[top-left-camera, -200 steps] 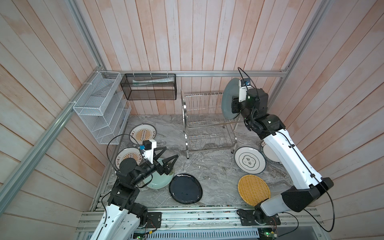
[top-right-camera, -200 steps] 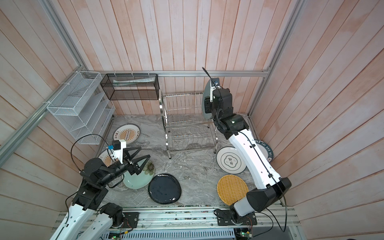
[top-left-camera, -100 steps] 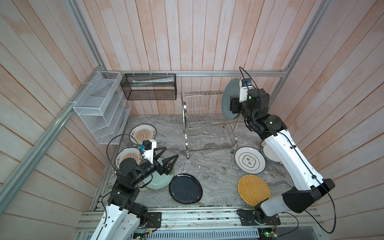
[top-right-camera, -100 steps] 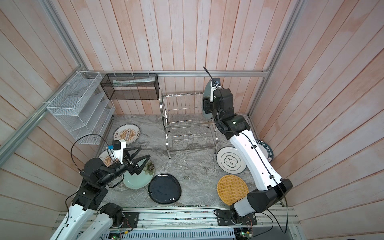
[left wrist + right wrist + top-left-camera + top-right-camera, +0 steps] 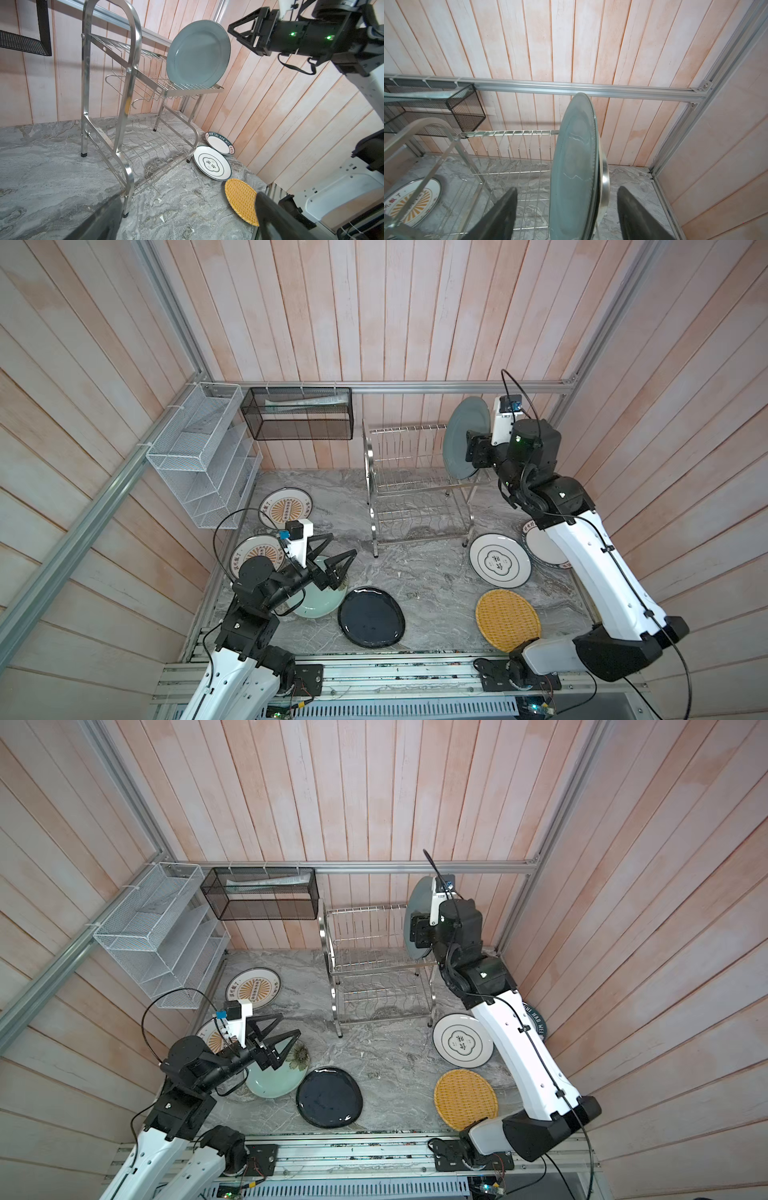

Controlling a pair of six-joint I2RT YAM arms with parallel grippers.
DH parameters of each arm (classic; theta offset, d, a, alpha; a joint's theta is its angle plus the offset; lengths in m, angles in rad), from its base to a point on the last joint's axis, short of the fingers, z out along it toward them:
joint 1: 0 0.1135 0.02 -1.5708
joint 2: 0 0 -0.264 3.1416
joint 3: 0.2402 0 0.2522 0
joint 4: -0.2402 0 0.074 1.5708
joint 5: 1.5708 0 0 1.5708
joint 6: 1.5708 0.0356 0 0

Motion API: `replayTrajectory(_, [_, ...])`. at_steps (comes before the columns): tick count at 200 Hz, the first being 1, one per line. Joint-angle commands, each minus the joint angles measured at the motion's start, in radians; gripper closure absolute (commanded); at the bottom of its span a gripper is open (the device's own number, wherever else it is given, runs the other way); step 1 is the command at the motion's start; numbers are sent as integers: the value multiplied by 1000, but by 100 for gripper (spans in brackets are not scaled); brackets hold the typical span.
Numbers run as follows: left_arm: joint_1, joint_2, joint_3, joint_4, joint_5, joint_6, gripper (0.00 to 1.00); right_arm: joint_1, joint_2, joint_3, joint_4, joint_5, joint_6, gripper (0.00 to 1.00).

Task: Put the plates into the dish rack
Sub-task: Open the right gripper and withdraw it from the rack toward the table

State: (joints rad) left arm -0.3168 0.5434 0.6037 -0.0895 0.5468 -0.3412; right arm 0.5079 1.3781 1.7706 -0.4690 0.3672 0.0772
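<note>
A grey-blue plate [image 5: 463, 439] stands on edge in the top tier of the dish rack [image 5: 409, 489], at its right end. My right gripper [image 5: 566, 188] is open, one finger on each side of that plate with a gap on both sides. On the floor lie two orange-sunburst plates [image 5: 286, 508] [image 5: 253, 558], a pale green plate [image 5: 318, 601], a dark navy plate [image 5: 371, 621], two white lettered plates [image 5: 500, 565] [image 5: 540, 541] and a yellow woven plate [image 5: 508, 619]. My left gripper [image 5: 343, 544] hangs open and empty above the pale green plate.
A white mesh organiser [image 5: 199, 456] hangs on the left wall. A black mesh basket [image 5: 299, 414] hangs on the back wall beside the rack's top. Plank walls close in three sides. The right arm's forearm crosses over one lettered plate.
The right jaws have widened off the grey-blue plate, which stays standing in the rack's top tier. The left arm has not moved.
</note>
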Motion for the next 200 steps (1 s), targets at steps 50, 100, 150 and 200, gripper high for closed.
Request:
replayTrajectory(50, [5,68,-2,-31,-49,-5,0,134,-406,-583,264,-162,159,15])
replayTrajectory(100, [6,201,21,-85,-179,-49,0,191,-541,-1017,580,-282,230,11])
replayTrajectory(150, [173,383,-4,-12,-159,-335,0,290,-494,-1221,829,-327,202,5])
replayTrajectory(200, [400,621,-53,240,-169,-700,1,349,-373,-1340,1036,-301,153,2])
